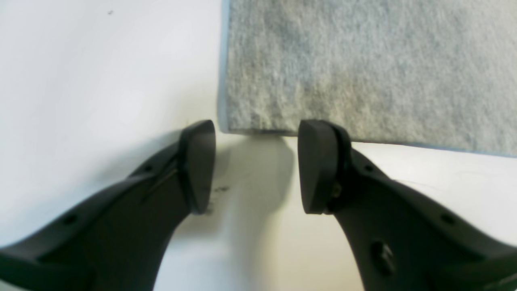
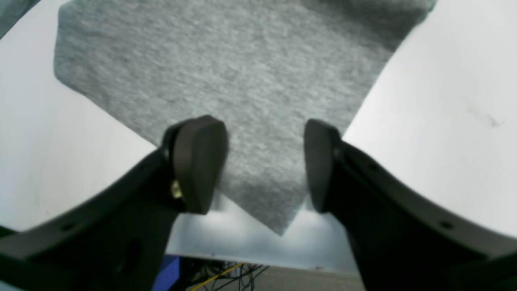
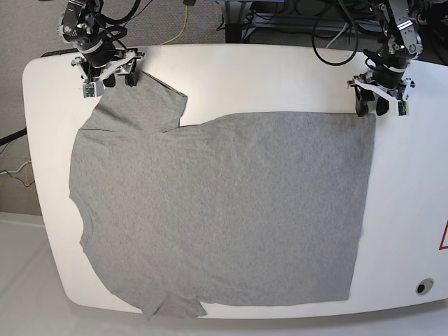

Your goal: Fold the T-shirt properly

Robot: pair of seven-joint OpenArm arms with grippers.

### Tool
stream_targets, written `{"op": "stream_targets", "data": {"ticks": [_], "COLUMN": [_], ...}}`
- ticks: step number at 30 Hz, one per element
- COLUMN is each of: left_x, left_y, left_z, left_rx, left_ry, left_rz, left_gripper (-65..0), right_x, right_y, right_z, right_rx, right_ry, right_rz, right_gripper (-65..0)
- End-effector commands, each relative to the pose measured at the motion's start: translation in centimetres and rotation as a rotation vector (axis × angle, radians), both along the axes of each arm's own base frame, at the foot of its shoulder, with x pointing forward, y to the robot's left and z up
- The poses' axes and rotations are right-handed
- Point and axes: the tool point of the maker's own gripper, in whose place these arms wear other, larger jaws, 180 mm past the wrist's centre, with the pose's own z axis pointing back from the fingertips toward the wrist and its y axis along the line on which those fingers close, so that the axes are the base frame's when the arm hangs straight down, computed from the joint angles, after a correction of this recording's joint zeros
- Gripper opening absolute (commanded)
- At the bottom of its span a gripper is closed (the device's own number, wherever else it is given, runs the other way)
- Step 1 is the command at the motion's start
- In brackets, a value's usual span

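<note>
- The right pincer (image 3: 108, 73) sits at the far left corner of the white surface (image 3: 266, 66) in the base view, poised over the tip of the T-shirt's sleeve. Its jaws stand wide and hold nothing.
- In the right wrist view the sleeve's corner (image 2: 278, 218) lies between the two fingers (image 2: 200, 161), close to the surface's edge. That placement looks meant for a pinch on the sleeve, so it can be drawn inward.
- The T-shirt (image 3: 224, 210) is spread flat across most of the surface, neck to the left and hem to the right. The far sleeve juts toward the right pincer; the near sleeve lies at the front edge.
- The left pincer (image 3: 378, 98) sits at the far right, just beside the hem's far corner. Its jaws are parted and empty.
- In the left wrist view the hem corner (image 1: 234, 121) lies just ahead of the gap between the jaws, not yet inside it.
- I judge no fold has been made: both arms are lined up on the far edge for a first grasp.
</note>
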Motion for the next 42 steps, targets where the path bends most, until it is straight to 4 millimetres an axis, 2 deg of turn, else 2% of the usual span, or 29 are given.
{"op": "stream_targets", "data": {"ticks": [1,16,18,36,42], "left_x": [0.8,0.9,0.4,0.8,0.5], "left_y": [0.1,0.7,1.5,1.5,1.3], "left_z": [1.3,1.6,1.5,1.7,1.1], "left_rx": [0.005,-0.035,-0.01,-0.005,-0.011], "left_ry": [-0.05,-0.066,-0.055,-0.061,-0.041], "left_rz": [0.004,0.043,0.061,0.074,0.066], "left_gripper": [-34.1,-34.4,-34.7,-36.2,-34.7], "right_x": [0.4,0.1,0.2,0.2,0.3], "right_y": [-0.4,-0.8,-0.3,-0.5,-0.3], "right_z": [0.7,0.6,0.6,0.6,0.6], "right_rx": [-0.008,-0.02,-0.005,-0.005,0.003], "right_ry": [-0.024,-0.008,-0.009,-0.011,-0.017], "right_rz": [0.002,0.0,0.005,-0.001,0.0], "right_gripper": [-30.7,-30.6,-30.6,-30.3,-30.2]}}
